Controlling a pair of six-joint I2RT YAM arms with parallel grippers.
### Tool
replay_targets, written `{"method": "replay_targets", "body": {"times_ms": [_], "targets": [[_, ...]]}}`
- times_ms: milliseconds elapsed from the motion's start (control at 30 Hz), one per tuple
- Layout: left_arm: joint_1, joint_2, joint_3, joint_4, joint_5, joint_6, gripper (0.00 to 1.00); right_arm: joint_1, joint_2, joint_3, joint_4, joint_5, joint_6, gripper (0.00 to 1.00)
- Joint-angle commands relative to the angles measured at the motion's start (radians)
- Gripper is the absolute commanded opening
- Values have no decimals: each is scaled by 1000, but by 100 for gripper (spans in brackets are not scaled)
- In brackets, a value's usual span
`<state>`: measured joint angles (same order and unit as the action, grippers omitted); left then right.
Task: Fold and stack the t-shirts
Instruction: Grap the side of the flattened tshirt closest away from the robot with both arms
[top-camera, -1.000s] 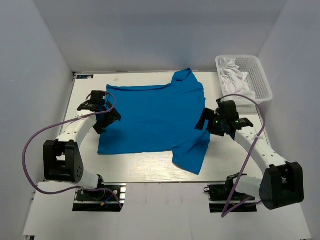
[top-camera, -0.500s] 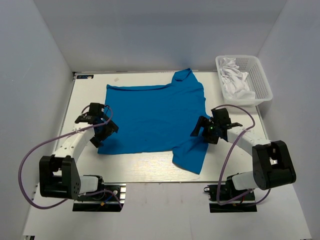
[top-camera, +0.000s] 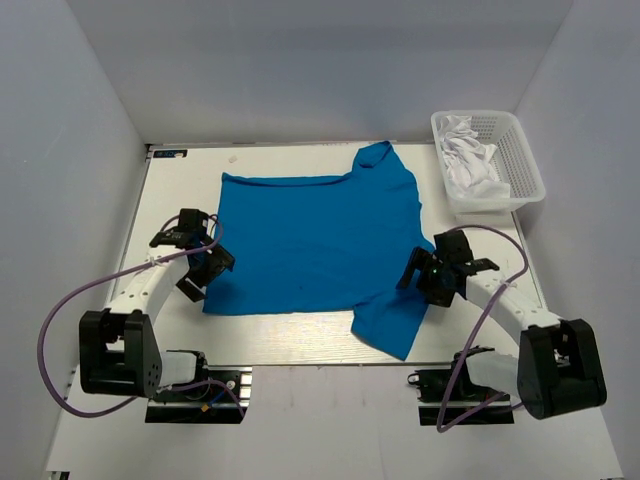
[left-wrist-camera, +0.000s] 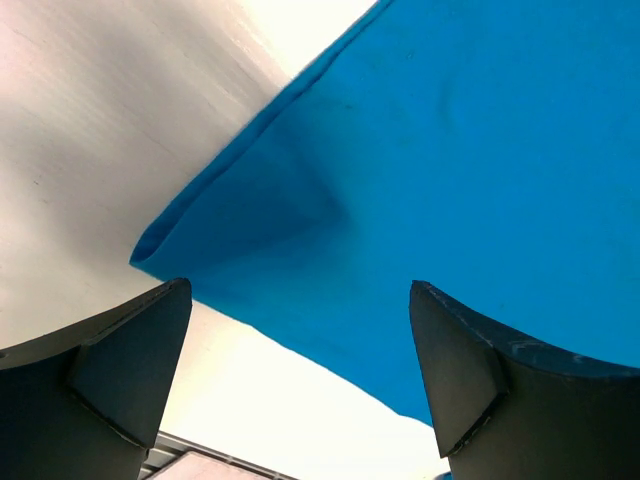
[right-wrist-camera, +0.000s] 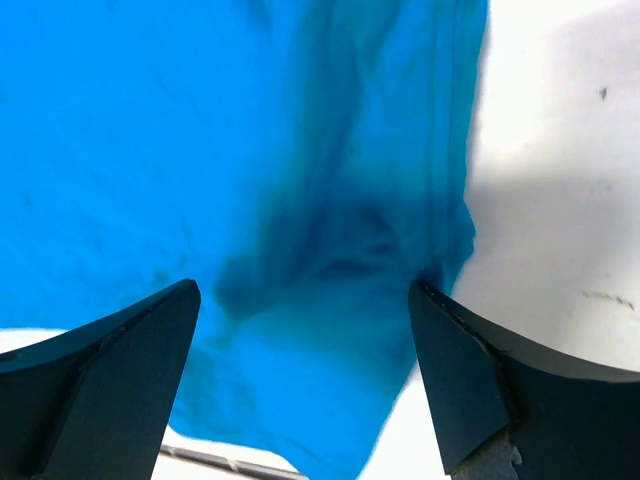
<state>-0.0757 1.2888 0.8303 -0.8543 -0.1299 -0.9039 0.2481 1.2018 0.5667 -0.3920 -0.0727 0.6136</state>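
T-shirts are the job, and the blue t-shirt (top-camera: 310, 235) lies opened flat on the middle of the tabletop (top-camera: 180, 190), its near sleeve (top-camera: 392, 322) skewed toward the front edge and its far sleeve (top-camera: 378, 156) poking out at the back. Over the last second both arms have drawn back along the garment's sides: the left tool (top-camera: 201, 268) has slid from the middle of the left hem down to the near-left corner, and the right tool (top-camera: 426, 279) has slid down the right edge to just above the near sleeve. The cloth itself has crept a little rightward and nearer, so the pair seem to have tugged or smoothed it on the way. Both tools now stand wide. In the left wrist view the fingers (left-wrist-camera: 110, 370) straddle the shirt's corner with a small crease in the fabric between them, and in the right wrist view the fingers (right-wrist-camera: 110, 370) bracket a rumpled patch; neither grips anything. My reading is that flattening is about finished and the arms are set to pinch the near edge for a first fold, with no fold yet made. More white garments (top-camera: 468, 155) wait in the basket (top-camera: 522, 150) at the far right.
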Motion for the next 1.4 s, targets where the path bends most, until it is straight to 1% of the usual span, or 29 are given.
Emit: {"method": "replay_targets", "body": {"times_ms": [0,33,133,200,233,300,400,467,500,567,600,633,700,767,800,833,900,933,1000,1033,1100,1133,1167,1200,1233,1267,1333,1367], "targets": [[4,-42,-2,-20,-25,-16,100,3,-63,33,-90,-27,-69,90],[4,-51,-13,-20,-25,-26,100,6,-71,50,-100,-36,-139,90],[4,-51,-39,-40,-25,-41,100,39,-116,180,-169,-24,-228,90],[4,-60,-48,-66,-45,-64,100,88,-140,241,-218,-3,-279,90],[4,-60,-48,-99,-60,-76,100,118,-139,275,-267,-1,-284,90],[4,-60,-60,-109,-97,-98,100,195,-120,301,-339,-1,-264,90],[4,-60,-95,-100,-97,-107,100,285,-119,260,-386,-3,-204,90],[13,-60,-126,-71,-106,-127,100,312,-137,242,-415,22,-154,90],[13,-60,-135,-71,-106,-136,97,342,-157,231,-447,34,-143,90],[24,-40,-146,-23,-116,-145,90,364,-172,191,-491,50,-124,90],[24,-40,-158,-12,-116,-156,82,367,-182,184,-498,48,-103,90],[24,-40,-171,1,-105,-165,78,382,-186,162,-508,33,-89,90],[24,-31,-192,57,-105,-165,72,402,-183,124,-513,21,-60,90],[24,-31,-226,86,-96,-178,70,428,-188,82,-512,8,-37,90],[24,-20,-226,107,-96,-178,67,436,-189,76,-507,-2,-28,90],[24,-20,-241,121,-96,-178,60,453,-188,64,-493,-15,-19,90],[24,-20,-252,132,-96,-190,53,462,-176,50,-469,-35,-8,90],[24,-20,-252,147,-96,-190,47,486,-150,36,-453,-36,1,90],[24,-20,-261,161,-85,-190,37,506,-128,15,-447,-35,11,90],[24,-29,-261,161,-76,-181,23,519,-105,10,-436,-32,21,90],[24,-39,-261,161,-76,-181,12,537,-96,1,-417,-29,28,88],[24,-49,-270,161,-76,-167,3,543,-85,1,-398,-15,50,86],[24,-49,-270,161,-76,-167,0,559,-79,-1,-393,11,55,85],[24,-58,-270,161,-67,-158,0,553,-46,1,-386,25,69,83],[24,-59,-270,161,-66,-158,0,553,-45,2,-384,27,69,83],[24,-59,-270,170,-66,-145,0,560,-16,4,-377,28,83,77],[24,-68,-270,170,-54,-135,0,566,1,7,-346,34,84,76],[24,-68,-270,170,-54,-124,0,566,14,4,-340,36,87,70]]}}
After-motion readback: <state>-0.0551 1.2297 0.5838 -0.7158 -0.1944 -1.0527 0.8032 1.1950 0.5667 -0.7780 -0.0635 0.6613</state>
